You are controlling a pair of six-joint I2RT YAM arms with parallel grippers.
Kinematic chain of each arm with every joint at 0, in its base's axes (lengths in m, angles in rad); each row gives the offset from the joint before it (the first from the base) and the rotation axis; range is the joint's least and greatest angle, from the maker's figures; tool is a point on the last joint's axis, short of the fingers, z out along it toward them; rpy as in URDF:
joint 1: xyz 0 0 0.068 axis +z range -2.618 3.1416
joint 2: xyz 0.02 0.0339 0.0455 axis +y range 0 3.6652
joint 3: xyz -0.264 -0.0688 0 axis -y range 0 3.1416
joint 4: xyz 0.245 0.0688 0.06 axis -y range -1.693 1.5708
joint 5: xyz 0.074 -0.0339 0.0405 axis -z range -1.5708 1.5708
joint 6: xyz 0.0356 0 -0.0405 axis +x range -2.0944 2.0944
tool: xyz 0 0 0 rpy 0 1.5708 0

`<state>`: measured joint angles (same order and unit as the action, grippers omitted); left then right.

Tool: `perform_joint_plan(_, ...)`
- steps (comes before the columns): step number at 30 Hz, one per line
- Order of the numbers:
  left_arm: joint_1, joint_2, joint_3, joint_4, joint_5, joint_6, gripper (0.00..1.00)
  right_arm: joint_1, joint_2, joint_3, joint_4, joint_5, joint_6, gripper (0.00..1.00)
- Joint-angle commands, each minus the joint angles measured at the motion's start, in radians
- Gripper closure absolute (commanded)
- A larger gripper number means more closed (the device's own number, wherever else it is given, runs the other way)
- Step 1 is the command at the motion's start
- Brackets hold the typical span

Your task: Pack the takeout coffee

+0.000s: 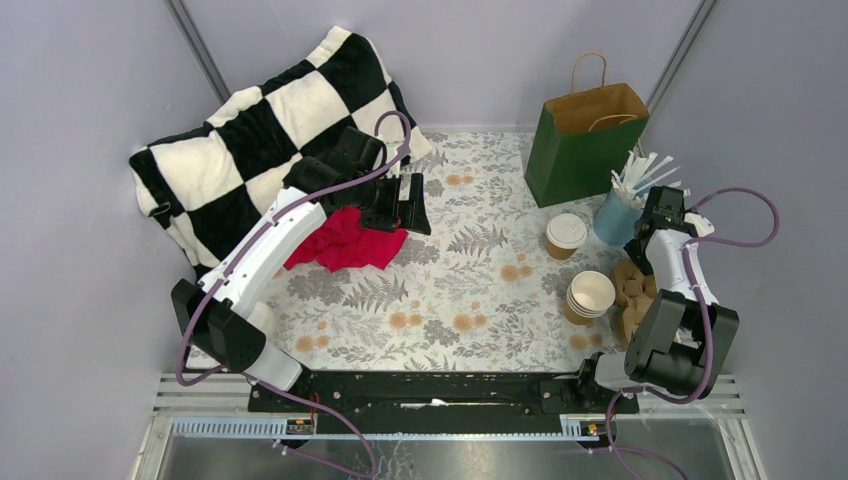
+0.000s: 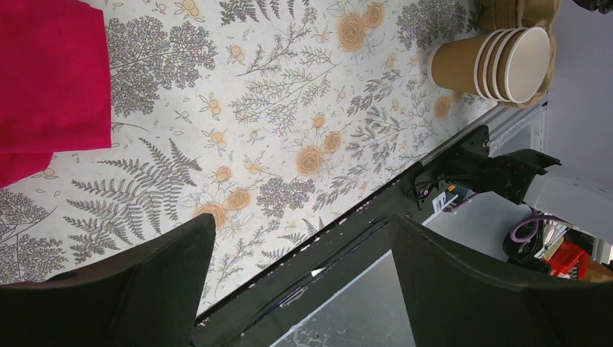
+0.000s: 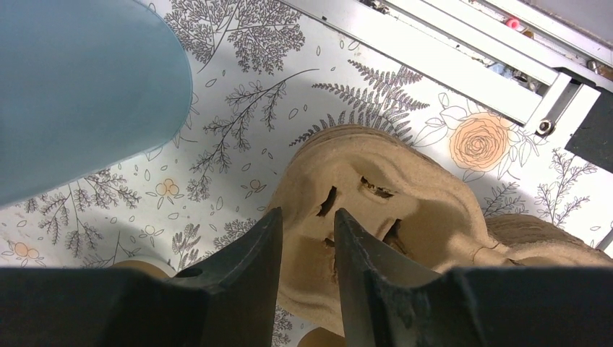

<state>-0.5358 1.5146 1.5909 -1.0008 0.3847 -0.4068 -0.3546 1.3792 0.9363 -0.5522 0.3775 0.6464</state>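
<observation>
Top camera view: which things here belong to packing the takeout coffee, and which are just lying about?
Likely for the job:
small brown paper cup with white lid
green paper bag with handles
moulded brown cardboard cup carrier

Just lying about:
black-and-white checked cushion
crumpled red cloth
stack of lidless brown paper cups
blue cup of white sticks

Top view overlooks the table (image 1: pixel 470 290); both wrist views look down on it closely.
</observation>
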Motion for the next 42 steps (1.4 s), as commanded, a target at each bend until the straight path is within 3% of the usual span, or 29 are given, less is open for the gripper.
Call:
perform_joint_plan(1,-0.003,0.005,0.033,0.015,0.007,0.019,0.06,-0.004,0.010,-0.006,0.030,0.056,0.013,0.63)
perform_joint_plan(4,-0.003,0.007,0.033,0.016,0.005,0.019,0.06,-0.004,0.012,-0.007,0.034,0.058,0.012,0.65)
perform_joint_plan(13,-0.002,0.011,0.038,0.016,0.005,0.020,0.06,-0.005,0.015,0.019,0.046,0.047,0.007,0.47)
perform_joint_plan(27,-0.003,0.019,0.043,0.016,0.008,0.022,0.06,-0.007,0.049,0.011,0.043,0.052,0.018,0.61)
perform_joint_plan(37,-0.004,0.018,0.040,0.015,0.009,0.022,0.06,-0.007,0.063,0.006,0.065,0.035,0.013,0.50)
perform_joint_plan(42,-0.004,0.018,0.041,0.015,0.007,0.022,0.06,-0.007,0.066,0.003,0.060,0.039,0.016,0.64)
